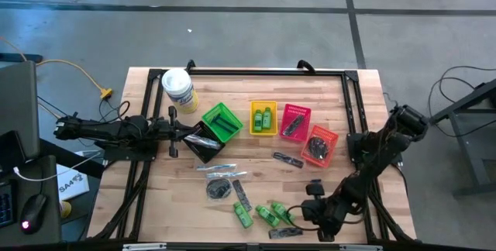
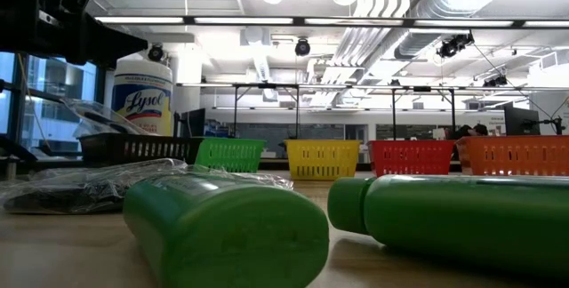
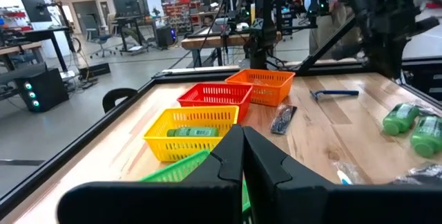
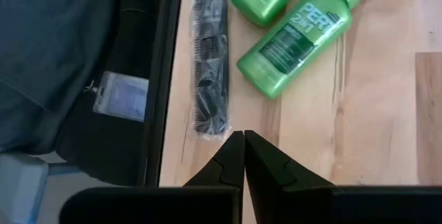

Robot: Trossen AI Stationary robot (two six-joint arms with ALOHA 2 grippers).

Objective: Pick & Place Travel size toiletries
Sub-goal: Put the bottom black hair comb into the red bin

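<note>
Right tool (image 4: 243, 135): fingers pressed together, holding nothing; it hangs above the near edge of the surface (image 1: 155, 197), its tip just off the end of the wrapped dark comb (image 4: 209, 61).
Left tool (image 3: 242, 135): closed and empty too, poised over the black basket (image 1: 203, 142) at the left of the basket row; that arm looks to be waiting.
Loose toiletries: green mini bottles (image 1: 267, 214) lie on their sides near the front edge, two of them right beside the comb in the right wrist view; clear-wrapped packets (image 1: 219, 187) and slim sticks (image 1: 218, 166) sit mid-surface; a razor (image 3: 334, 94) lies near the orange basket (image 1: 320, 144).
Already sorted: two green bottles lie in the yellow basket (image 1: 263, 117); dark items show in the red basket (image 1: 294, 121) and the orange one.
Step in hand: most likely a pick by the right arm, comb or nearest bottle.
Doing it well: spread the fingers before descending; straddle the comb across its narrow width, not along its length.
Caution: the wrapper looks slippery and the comb lies close to the surface edge, so come straight down and avoid nudging it off.
Bottle option: grip across the body; a bottle on its side may roll.
</note>
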